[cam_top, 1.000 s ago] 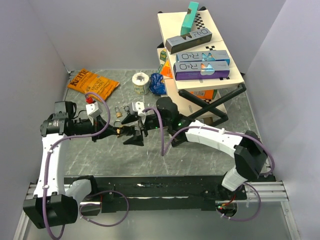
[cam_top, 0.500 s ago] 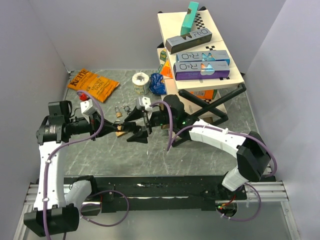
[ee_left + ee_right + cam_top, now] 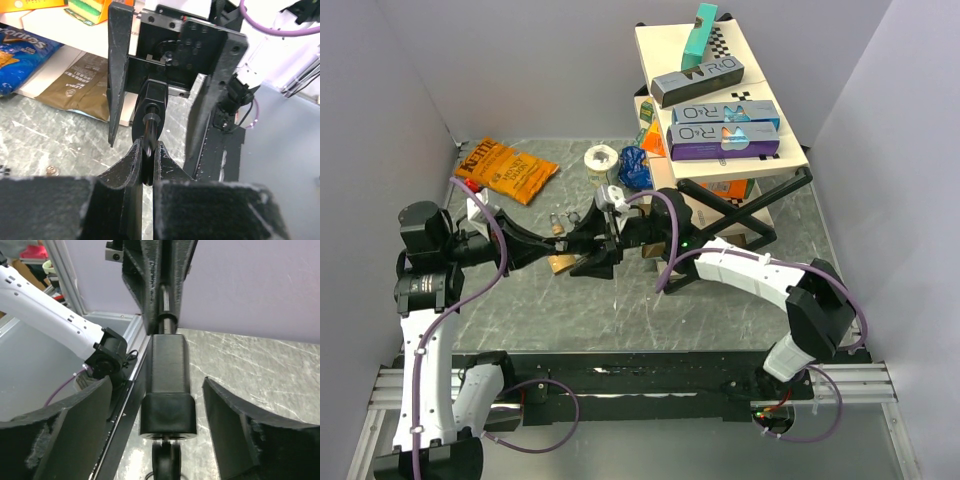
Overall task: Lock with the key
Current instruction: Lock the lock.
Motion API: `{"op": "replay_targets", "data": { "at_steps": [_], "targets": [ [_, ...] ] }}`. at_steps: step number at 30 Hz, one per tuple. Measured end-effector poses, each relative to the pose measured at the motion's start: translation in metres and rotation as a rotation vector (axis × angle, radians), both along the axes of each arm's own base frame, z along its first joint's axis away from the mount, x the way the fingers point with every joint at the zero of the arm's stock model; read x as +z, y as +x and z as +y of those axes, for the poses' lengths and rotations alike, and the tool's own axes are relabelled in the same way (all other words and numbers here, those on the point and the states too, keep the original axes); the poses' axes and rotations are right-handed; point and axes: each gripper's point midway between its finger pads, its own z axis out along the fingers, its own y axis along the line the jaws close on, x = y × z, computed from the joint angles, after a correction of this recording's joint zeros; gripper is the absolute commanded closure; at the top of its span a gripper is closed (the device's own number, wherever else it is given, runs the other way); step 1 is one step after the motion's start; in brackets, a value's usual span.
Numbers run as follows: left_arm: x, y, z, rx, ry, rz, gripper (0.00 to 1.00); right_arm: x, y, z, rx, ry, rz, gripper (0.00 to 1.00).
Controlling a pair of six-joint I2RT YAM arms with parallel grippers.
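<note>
A black padlock (image 3: 169,375) hangs in the air between my two grippers. My left gripper (image 3: 148,145) is shut on its thin shackle (image 3: 149,127), also seen in the right wrist view (image 3: 167,305). The black key head (image 3: 167,460) sticks out of the lock's other end, towards my right palm. My right gripper (image 3: 157,382) is open, with one finger on each side of the lock body (image 3: 155,97) and not touching it. In the top view the left gripper (image 3: 558,252) and right gripper (image 3: 588,250) meet mid-table and hide the lock.
A small padlock with keys (image 3: 558,222) lies just behind the grippers, and a tan object (image 3: 560,265) lies under them. A chip bag (image 3: 506,168), a tape roll (image 3: 601,160) and a blue bag (image 3: 635,168) are at the back. Stacked boxes on a black stand (image 3: 720,130) are at the back right.
My left arm has risen. The meeting point of the grippers has shifted slightly towards the back. The left stays shut and the right has begun to close.
</note>
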Motion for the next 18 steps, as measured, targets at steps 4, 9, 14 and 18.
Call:
{"op": "replay_targets", "data": {
  "at_steps": [4,9,14,18],
  "targets": [
    [0.0022,-0.0025,-0.0012,-0.013,-0.014,0.020,0.99,0.0019,0.0015,0.0009,-0.001,0.010,0.001,0.37],
    [0.0047,-0.0050,-0.0017,-0.024,-0.022,0.023,0.99,0.0042,0.0041,0.0035,-0.002,0.016,-0.003,0.56],
    [0.0057,-0.0040,-0.0011,-0.024,-0.021,0.010,0.99,0.0035,0.0029,0.0032,0.007,0.013,-0.002,0.74],
    [0.0038,-0.0036,-0.0009,-0.025,-0.014,-0.003,0.99,0.0028,0.0026,0.0032,0.009,0.010,0.000,1.00]
  ]
}}
